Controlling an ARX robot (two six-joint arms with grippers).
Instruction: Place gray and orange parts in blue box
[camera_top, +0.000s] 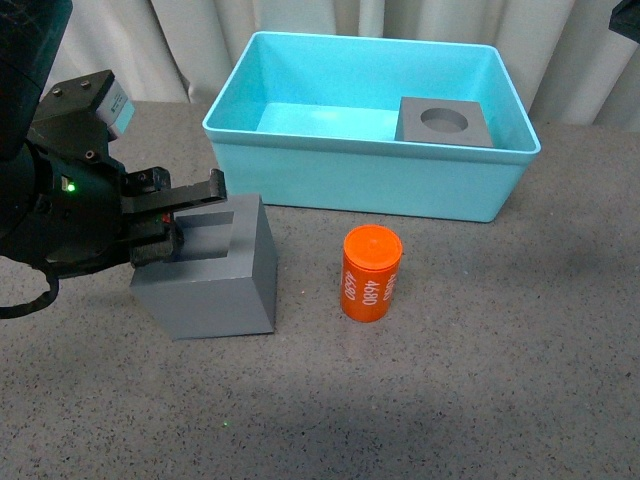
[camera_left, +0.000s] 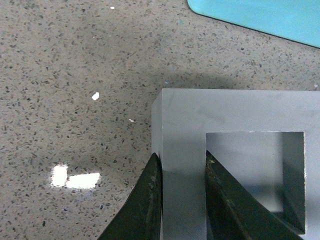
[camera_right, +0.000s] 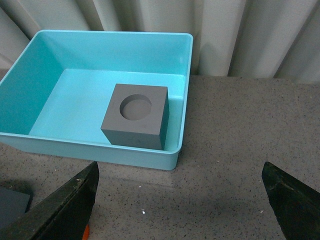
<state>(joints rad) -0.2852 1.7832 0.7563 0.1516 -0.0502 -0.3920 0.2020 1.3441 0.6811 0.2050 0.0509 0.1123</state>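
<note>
The gray cube with the square recess (camera_top: 215, 285) stands on the table in front of the blue box's left end. My left gripper (camera_top: 190, 212) is shut on its left wall, one finger outside, one inside the recess. The left wrist view shows the same grip: the gripper (camera_left: 182, 157) pinches the wall of the cube (camera_left: 225, 110). The orange cylinder (camera_top: 371, 273) marked "4680" stands upright to the cube's right. The gray cube with the round recess (camera_top: 445, 122) rests inside the blue box (camera_top: 370, 150) at its right end. My right gripper (camera_right: 180, 166) hangs open over the table beside the box (camera_right: 100, 155).
A speckled gray tabletop (camera_top: 480, 360) carries everything. Pale curtains (camera_top: 200, 40) hang right behind the box. The left half of the box floor (camera_top: 320, 118) is bare. A strip of table separates the box's front wall from the cube and the cylinder.
</note>
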